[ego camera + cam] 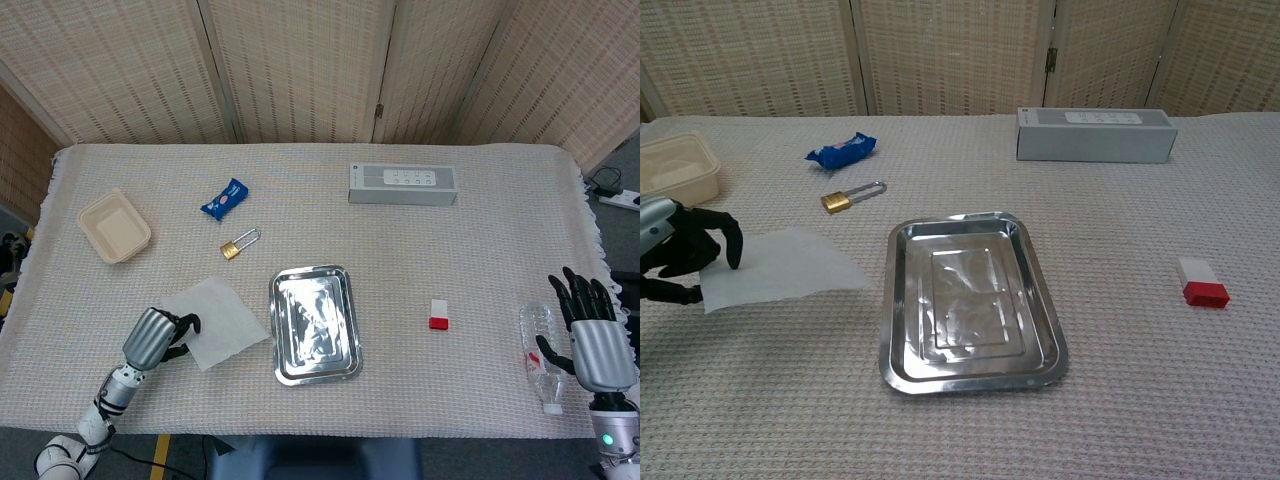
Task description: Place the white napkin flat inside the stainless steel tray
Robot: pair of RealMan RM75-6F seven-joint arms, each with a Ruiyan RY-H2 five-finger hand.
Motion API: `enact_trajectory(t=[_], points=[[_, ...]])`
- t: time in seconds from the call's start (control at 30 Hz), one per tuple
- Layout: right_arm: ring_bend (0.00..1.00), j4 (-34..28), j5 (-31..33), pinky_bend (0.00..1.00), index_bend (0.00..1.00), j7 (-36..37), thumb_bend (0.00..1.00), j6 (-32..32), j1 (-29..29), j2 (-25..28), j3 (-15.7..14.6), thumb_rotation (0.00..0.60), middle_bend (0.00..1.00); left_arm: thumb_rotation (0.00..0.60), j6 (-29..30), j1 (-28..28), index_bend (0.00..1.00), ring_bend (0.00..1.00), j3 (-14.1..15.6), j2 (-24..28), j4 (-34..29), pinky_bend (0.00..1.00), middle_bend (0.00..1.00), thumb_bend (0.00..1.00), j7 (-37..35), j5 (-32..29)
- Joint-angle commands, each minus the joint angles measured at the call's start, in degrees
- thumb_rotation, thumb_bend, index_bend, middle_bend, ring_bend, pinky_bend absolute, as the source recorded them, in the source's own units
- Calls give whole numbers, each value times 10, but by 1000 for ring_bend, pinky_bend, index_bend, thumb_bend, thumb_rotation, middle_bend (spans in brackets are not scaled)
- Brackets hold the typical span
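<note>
The white napkin (pixel 218 321) (pixel 780 269) hangs just above the cloth, left of the stainless steel tray (pixel 281 362) (pixel 898 372), held by its left corner. My left hand (pixel 155 336) (pixel 680 252) pinches that corner between black fingers, near the table's front left. The tray is empty and shows crinkled reflections on its bottom. My right hand (pixel 590 334) hovers at the front right edge, fingers spread and holding nothing; the chest view does not show it.
A padlock (pixel 240 244) (pixel 851 197) and a blue snack packet (pixel 227 198) (pixel 841 150) lie behind the napkin. A beige container (pixel 114 225) (pixel 677 170) sits far left, a grey box (pixel 402 184) (pixel 1095 134) at the back, a red-and-white block (pixel 438 314) (pixel 1202 281) right of the tray, a clear bottle (pixel 539 358) beside my right hand.
</note>
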Motion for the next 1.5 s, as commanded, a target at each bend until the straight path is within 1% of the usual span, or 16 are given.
enact_trajectory(t=[0.03,0.23,0.4,0.5,0.6,0.77,0.8,1.1,1.2,1.5], points=[[0,-1,0,0,0,1,325,1,0,1,0,600,0,600,17,-10,632,996,-9,3,-4,1000,1000,506,5,-7],[0,-6,-4,0,0,8,325,4,-2,5,0,600,0,600,45,-36,633,995,-12,0,-16,1000,1000,507,22,-5],[0,-12,-13,0,0,25,326,17,-9,17,-4,600,0,600,52,-81,632,993,-18,-9,-28,1000,1000,507,44,-3],[0,-16,-18,0,0,38,325,29,-18,27,-6,600,0,600,55,-106,631,993,-17,-17,-33,1000,1000,507,60,3],[0,-19,-20,0,0,52,325,44,-27,37,-7,600,0,600,52,-120,631,993,-14,-27,-43,1000,1000,507,66,8],[0,-25,-25,0,0,72,325,67,-43,53,-8,600,0,600,44,-120,628,993,6,-56,-50,1000,1000,507,77,25],[0,-26,-27,0,0,75,325,70,-45,55,-10,600,0,600,43,-120,627,993,5,-64,-50,1000,1000,507,79,25],[0,-28,-37,0,0,109,326,85,-55,70,-10,600,0,600,-17,-135,622,992,23,-123,-15,1000,1000,508,98,35],[0,-28,-37,0,0,118,326,83,-55,74,-10,600,0,600,-34,-138,614,992,26,-133,-3,1000,1000,508,106,37],[0,-29,-24,0,0,129,326,69,-53,80,-6,600,0,600,-75,-152,592,991,24,-147,12,1000,1000,508,105,28]])
